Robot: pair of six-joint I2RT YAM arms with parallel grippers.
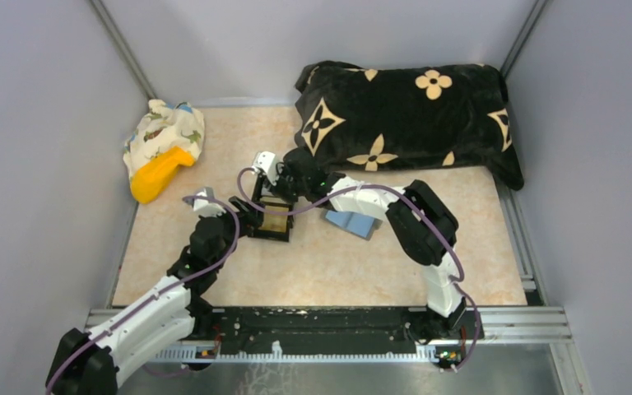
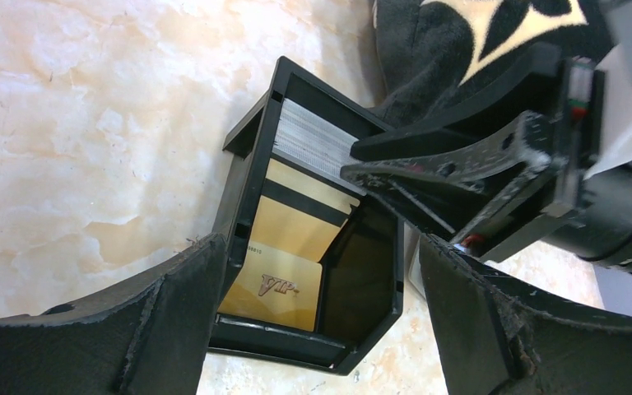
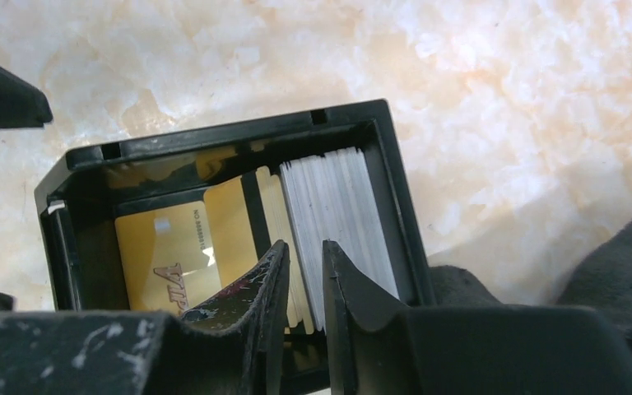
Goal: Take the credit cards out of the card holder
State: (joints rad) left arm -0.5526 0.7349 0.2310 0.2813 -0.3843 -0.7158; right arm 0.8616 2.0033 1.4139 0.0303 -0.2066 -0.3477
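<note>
A flat, grey-blue object lies on the table just right of centre, partly under my right arm. Left of it stands the card holder, a black box [image 1: 273, 224] holding a gold VIP card [image 2: 284, 284] and a silvery-white stack of cards [image 3: 337, 206]. My right gripper [image 3: 304, 247] reaches into the box, its fingers nearly together around a few card edges at the side of that stack. My left gripper [image 2: 321, 243] is open and straddles the box's near end, its left finger close against the box wall [image 2: 234, 189].
A black cushion with cream flower marks [image 1: 403, 115] lies along the back right, close behind the right gripper. A patterned cloth with an orange object [image 1: 163, 152] sits at the back left. Grey walls enclose the table on three sides.
</note>
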